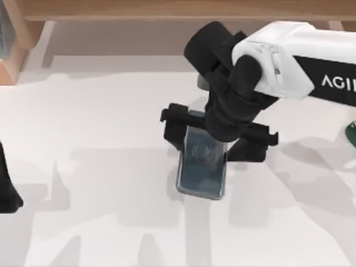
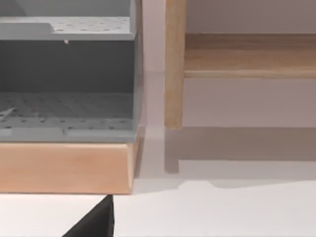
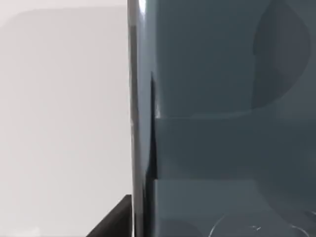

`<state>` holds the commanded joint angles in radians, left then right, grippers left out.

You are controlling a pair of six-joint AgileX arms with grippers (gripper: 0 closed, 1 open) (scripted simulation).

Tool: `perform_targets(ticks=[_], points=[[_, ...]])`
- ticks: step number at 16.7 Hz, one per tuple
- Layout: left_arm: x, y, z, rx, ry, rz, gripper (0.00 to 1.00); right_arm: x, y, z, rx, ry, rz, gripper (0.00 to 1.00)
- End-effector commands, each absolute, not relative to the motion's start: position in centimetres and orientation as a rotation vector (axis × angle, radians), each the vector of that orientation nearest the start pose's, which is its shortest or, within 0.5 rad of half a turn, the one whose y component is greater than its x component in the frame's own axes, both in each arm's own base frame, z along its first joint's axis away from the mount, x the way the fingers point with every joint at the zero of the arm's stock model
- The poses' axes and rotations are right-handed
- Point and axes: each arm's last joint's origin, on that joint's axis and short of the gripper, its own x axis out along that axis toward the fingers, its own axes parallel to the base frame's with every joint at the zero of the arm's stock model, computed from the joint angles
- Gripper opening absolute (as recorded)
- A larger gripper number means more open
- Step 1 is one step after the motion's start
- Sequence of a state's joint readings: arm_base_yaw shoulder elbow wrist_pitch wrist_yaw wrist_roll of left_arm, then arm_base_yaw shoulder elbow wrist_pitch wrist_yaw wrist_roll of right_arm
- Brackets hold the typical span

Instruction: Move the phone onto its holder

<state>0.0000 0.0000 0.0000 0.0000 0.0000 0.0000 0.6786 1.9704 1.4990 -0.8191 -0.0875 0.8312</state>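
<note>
Hovering over the middle of the desk point(image 1: 100, 111), my right claw point(image 1: 218, 136) straddles the phone point(image 1: 201, 175), which is held above the white surface with its long axis pointing toward the desk's near edge. My two fingers point(image 1: 173, 125) stand spread to either side of the phone's far end, one on each long edge, so the claw is closed on the phone and grips it. In my right wrist view the phone's glossy dark face sits very close under the camera, with its silvery rim running past one fingertip point(image 3: 116, 219).

My judgement is that this is the step of carrying the phone to its holder, and doing it well means keeping an even hold across the phone's narrow width, with both fingers staying on the rim so the slab does not swivel or slide out. I should see that the pads keep to the thin edge, not the rounded top, and squeeze gently, since the glossy shell looks slippery. A holder is something I cannot pick out here, so I would set the phone down only after the holder is found.

My left claw point(image 1: 6, 186) is parked at the desk's left edge; whether it is open or closed, I cannot tell
</note>
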Motion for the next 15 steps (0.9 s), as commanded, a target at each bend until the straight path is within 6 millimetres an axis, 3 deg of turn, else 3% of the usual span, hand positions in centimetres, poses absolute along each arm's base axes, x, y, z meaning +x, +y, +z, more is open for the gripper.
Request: perform_targets(ticks=[4, 7, 11, 15], points=[[10.6, -0.1, 16.0, 0.000, 0.000, 0.000, 1.00, 33.6, 19.2, 25.1, 0.363, 1.222, 0.417, 0.00], [10.6, -0.1, 16.0, 0.000, 0.000, 0.000, 1.00, 34.1, 14.0, 28.6, 0.331, 1.024, 0.576, 0.00], [10.6, -0.1, 16.0, 0.000, 0.000, 0.000, 1.00, 33.9, 8.0, 31.0, 0.283, 0.817, 0.650, 0.00], [10.6, -0.1, 16.0, 0.000, 0.000, 0.000, 1.00, 32.9, 2.2, 31.7, 0.193, 0.649, 0.662, 0.00]])
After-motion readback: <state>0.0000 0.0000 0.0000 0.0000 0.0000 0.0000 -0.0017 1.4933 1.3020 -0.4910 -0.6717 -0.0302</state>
